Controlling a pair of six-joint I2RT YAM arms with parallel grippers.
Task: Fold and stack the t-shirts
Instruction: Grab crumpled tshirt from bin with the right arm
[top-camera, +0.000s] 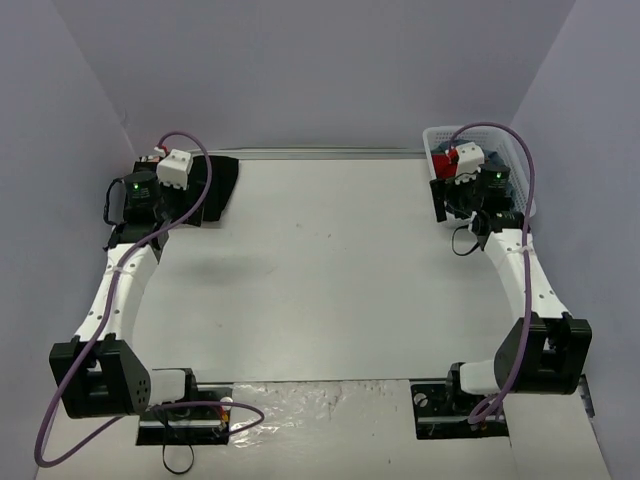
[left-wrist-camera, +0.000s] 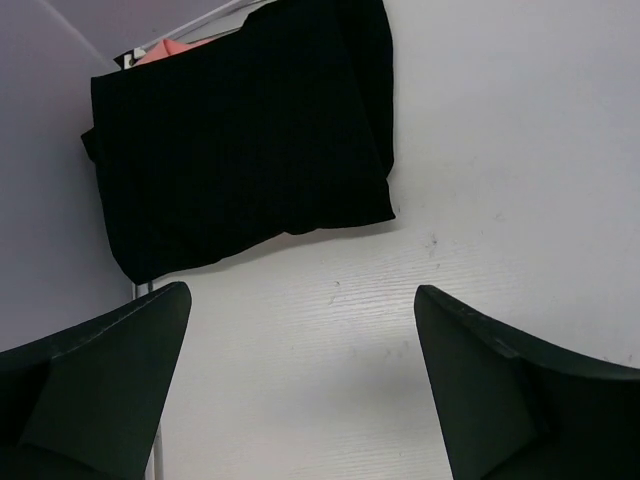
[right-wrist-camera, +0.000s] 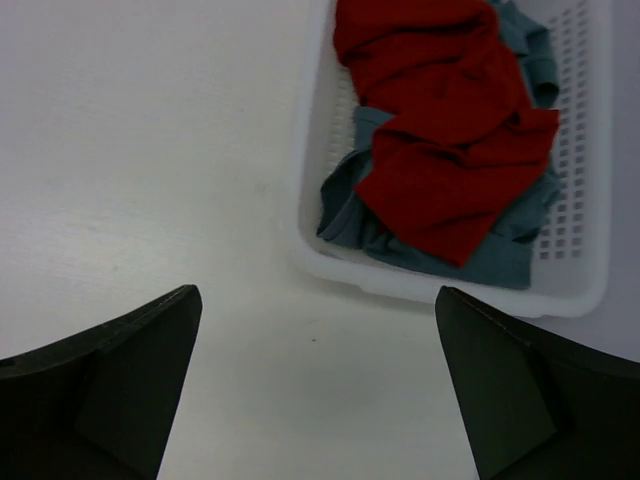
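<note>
We see the left gripper, jaws spread and empty, over the table, with the folded black t-shirt beyond it at the far left. The right gripper, also spread, faces the white lattice basket, where the dark red t-shirt lies crumpled on a blue-grey t-shirt.

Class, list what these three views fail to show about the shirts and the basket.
1. Black t-shirt: left wrist view, top edge cuts it off.
2. Blue-grey t-shirts: right wrist view, dark red t-shirt covers them; number unknown.
3. White basket: top view, right arm hides most contents.
</note>
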